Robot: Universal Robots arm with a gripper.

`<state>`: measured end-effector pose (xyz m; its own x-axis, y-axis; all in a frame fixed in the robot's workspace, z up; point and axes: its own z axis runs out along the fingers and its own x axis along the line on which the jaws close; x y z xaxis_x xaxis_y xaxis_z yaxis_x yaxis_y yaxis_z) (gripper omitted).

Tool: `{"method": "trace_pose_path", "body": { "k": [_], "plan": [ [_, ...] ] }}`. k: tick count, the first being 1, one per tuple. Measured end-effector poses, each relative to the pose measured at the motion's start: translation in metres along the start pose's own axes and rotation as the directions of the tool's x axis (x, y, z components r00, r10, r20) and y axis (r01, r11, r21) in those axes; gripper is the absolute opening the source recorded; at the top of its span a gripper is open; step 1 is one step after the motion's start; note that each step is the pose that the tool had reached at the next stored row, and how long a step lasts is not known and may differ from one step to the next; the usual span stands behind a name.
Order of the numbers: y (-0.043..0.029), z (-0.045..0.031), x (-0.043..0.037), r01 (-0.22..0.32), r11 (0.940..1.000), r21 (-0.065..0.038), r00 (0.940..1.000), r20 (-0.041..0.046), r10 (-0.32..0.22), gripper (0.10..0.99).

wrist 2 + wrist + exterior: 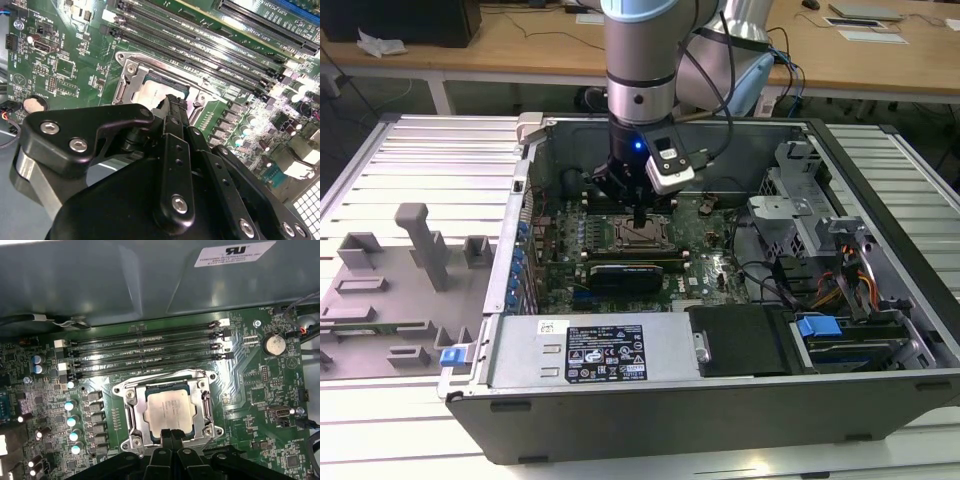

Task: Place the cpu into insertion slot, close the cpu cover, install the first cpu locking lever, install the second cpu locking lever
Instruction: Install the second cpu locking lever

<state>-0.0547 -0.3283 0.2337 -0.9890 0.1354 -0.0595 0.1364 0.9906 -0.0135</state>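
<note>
The cpu, a dull silver square chip, lies flat in the insertion slot on the green motherboard. The cpu cover, a thin metal frame with a window, lies down around the chip. My gripper is shut with nothing between its fingers, its tip right at one edge of the socket. In the second wrist view the black fingertips hang over the cpu and hide part of it. In the exterior view my gripper hangs straight above the insertion slot inside the open computer case. I cannot make out the locking levers' position.
Long black memory slots run beside the socket, with the case wall just past them. A power supply, a drive cage and cables fill the case. A grey fixture sits at the exterior view's left.
</note>
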Motion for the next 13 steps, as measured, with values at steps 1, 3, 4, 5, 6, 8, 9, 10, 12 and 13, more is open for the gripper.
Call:
{"method": "trace_pose_path", "body": {
  "k": [1, 3, 4, 5, 6, 8, 9, 10, 12, 13],
  "plan": [
    [-0.0006, 0.0000, -0.0001, 0.000, 1.0000, 0.000, 1.0000, 0.0000, 0.000, 0.106],
    [-0.0018, 0.0000, -0.0003, 0.000, 1.0000, 0.000, 1.0000, 0.0000, 0.000, 0.106],
    [-0.0024, 0.0000, -0.0003, 0.000, 1.0000, 0.000, 1.0000, 0.0000, 0.000, 0.106],
    [-0.0029, 0.0001, -0.0004, 0.000, 1.0000, 0.000, 1.0000, 0.0000, 0.000, 0.106],
    [-0.0041, 0.0001, -0.0005, 0.000, 1.0000, 0.000, 1.0000, 0.0000, 0.000, 0.106],
    [-0.0060, 0.0001, -0.0008, 0.000, 1.0000, 0.000, 1.0000, 0.0000, 0.000, 0.106],
    [-0.0067, 0.0001, -0.0009, 0.000, 1.0000, 0.000, 1.0000, 0.0000, 0.000, 0.106],
    [-0.0087, 0.0002, -0.0012, 0.000, 1.0000, 0.000, 1.0000, 0.0000, 0.000, 0.106],
    [-0.0115, 0.0002, -0.0016, 0.000, 1.0000, 0.000, 1.0000, 0.0000, 0.000, 0.106],
    [-0.0115, 0.0000, -0.0016, 0.000, 1.0000, 0.000, 1.0000, -0.0001, 0.000, 0.106]
  ]
}}
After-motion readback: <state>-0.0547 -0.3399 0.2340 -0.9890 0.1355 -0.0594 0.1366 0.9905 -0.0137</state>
